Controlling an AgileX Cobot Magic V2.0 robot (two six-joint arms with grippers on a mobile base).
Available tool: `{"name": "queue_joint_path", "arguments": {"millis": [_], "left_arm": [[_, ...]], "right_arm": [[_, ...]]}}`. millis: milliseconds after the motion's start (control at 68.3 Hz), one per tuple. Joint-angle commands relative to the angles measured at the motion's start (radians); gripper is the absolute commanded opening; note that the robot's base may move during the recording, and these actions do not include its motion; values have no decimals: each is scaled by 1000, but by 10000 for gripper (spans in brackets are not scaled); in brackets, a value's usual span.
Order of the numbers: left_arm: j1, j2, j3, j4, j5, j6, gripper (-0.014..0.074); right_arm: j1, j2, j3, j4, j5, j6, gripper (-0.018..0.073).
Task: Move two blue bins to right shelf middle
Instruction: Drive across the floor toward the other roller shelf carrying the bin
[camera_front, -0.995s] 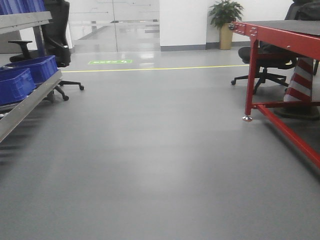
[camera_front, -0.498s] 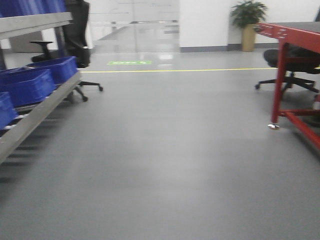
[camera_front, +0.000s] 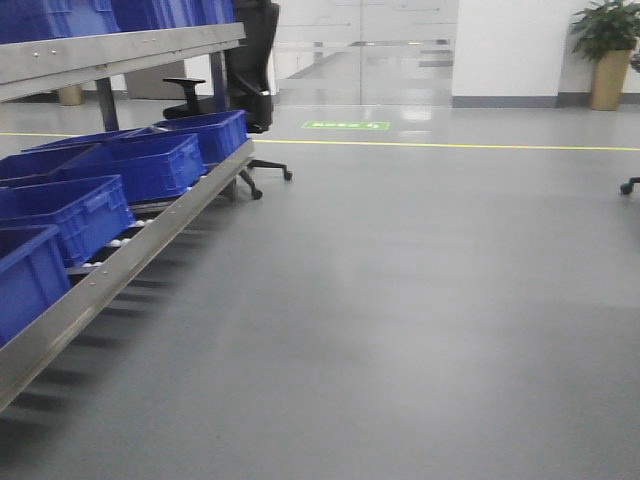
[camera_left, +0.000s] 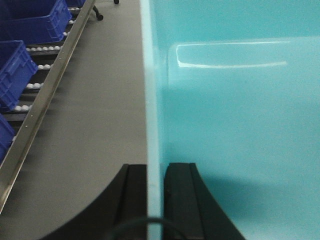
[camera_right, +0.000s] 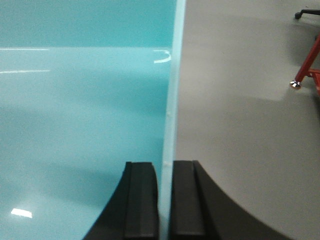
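Left wrist-mounted: left gripper clenched on held bin side wall; right gripper clamped on opposite wall | bin between arms, above floor | likely light, stiff, glossy-slick; thin walls may flex, best gripped evenly both sides | left: shelf, shelved bins along front rail, chair at far end; right: held bin

Black office chair; potted plant
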Motion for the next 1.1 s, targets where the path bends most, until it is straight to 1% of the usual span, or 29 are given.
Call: {"name": "queue_joint_path", "arguments": {"millis": [0, 278, 820, 1083], "left_arm": [[-17, -5, -9, -12, -108, 5, -111], [-17, -42, -9, -11, -113, 5, -111], [-17, -199, -9, -11, -129, 5, -111], [-17, -239, -9, -11, -134, 5, -111]], "right_arm": [[17, -6, -9, 67, -124, -3, -162], [17, -6, -9, 67, -128, -3, -162], [17, -6, -9, 67, -128, -3, -162], [17, -6, -9, 67, -128, -3, -162]]}}
